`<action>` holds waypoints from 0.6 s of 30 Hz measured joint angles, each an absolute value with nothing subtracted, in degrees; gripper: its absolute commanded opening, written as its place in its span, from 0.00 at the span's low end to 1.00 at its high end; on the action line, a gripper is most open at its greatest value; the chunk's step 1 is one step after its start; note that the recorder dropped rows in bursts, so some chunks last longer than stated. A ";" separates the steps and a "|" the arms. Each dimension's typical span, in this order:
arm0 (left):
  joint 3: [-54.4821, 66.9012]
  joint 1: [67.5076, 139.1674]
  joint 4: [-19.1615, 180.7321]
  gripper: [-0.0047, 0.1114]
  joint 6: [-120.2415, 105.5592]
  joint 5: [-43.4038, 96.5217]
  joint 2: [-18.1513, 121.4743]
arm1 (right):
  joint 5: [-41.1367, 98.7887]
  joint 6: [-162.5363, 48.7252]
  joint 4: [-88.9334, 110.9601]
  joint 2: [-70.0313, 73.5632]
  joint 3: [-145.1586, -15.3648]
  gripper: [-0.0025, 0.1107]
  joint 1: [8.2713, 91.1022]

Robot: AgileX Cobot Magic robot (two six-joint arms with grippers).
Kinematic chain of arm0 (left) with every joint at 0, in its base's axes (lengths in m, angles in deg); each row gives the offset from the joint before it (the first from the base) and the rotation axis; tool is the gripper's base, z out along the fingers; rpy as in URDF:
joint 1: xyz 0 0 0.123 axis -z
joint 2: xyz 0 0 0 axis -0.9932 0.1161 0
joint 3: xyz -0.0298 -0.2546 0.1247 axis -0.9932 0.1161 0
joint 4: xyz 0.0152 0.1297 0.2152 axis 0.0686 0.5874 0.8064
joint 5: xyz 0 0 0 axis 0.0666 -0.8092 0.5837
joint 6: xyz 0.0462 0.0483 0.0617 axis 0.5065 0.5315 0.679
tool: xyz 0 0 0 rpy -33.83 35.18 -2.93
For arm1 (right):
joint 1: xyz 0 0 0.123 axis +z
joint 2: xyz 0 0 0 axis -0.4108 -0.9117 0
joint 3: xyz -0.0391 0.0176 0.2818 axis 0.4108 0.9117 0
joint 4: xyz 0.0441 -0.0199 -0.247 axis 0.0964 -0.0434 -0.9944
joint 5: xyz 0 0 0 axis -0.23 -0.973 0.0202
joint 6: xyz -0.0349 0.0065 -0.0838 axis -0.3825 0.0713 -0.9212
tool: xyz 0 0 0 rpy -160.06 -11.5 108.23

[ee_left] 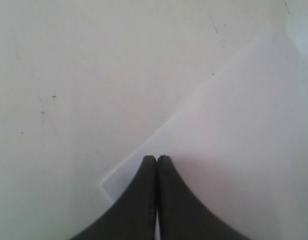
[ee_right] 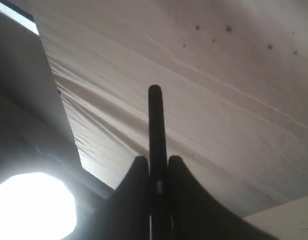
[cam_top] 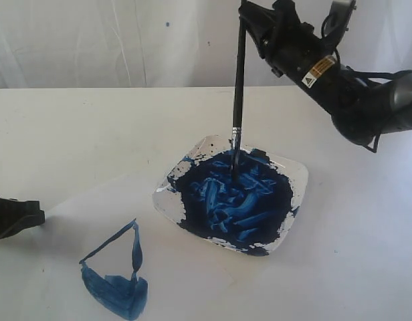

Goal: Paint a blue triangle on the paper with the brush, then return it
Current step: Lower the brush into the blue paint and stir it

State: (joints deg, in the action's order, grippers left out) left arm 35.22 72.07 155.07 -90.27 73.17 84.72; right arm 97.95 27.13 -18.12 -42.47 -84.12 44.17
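The brush [cam_top: 239, 80] stands upright, its bristle tip dipped in the blue paint of the plate [cam_top: 296, 172]. My right gripper [cam_top: 249, 17] is shut on the top of its black handle. In the right wrist view the handle [ee_right: 155, 120] sticks out between the closed fingers of the right gripper [ee_right: 157, 162]. The blue triangle [cam_top: 116, 281] lies on the paper [cam_top: 59, 254] to the front left of the plate, with a filled darker lower corner. My left gripper [cam_top: 40, 215] rests shut and empty at the paper's left edge. The left wrist view has the left gripper [ee_left: 157, 159] over the paper's corner [ee_left: 234, 150].
The plate holds a thick dark-blue paint mass [cam_top: 236, 197] and overlaps the paper's far right part. A white cloth backdrop [cam_top: 92, 40] hangs behind the white table [cam_top: 72, 127]. The right arm [cam_top: 353, 93] reaches in from the upper right.
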 measured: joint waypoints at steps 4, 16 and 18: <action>35.22 72.07 155.07 0.04 -90.27 73.17 84.72 | 97.95 27.13 -16.03 -45.50 -84.12 0.02 44.17; 35.22 72.07 155.07 0.04 -90.27 73.17 84.72 | 97.95 26.98 -7.54 -50.52 -84.12 0.02 44.17; 35.22 72.07 155.07 0.04 -90.27 73.17 84.72 | 97.80 25.84 -6.58 -51.52 -84.12 0.02 44.17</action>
State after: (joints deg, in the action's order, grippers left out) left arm 35.22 72.07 155.07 -90.27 73.17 84.72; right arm 97.80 25.84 -6.58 -51.52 -84.12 44.17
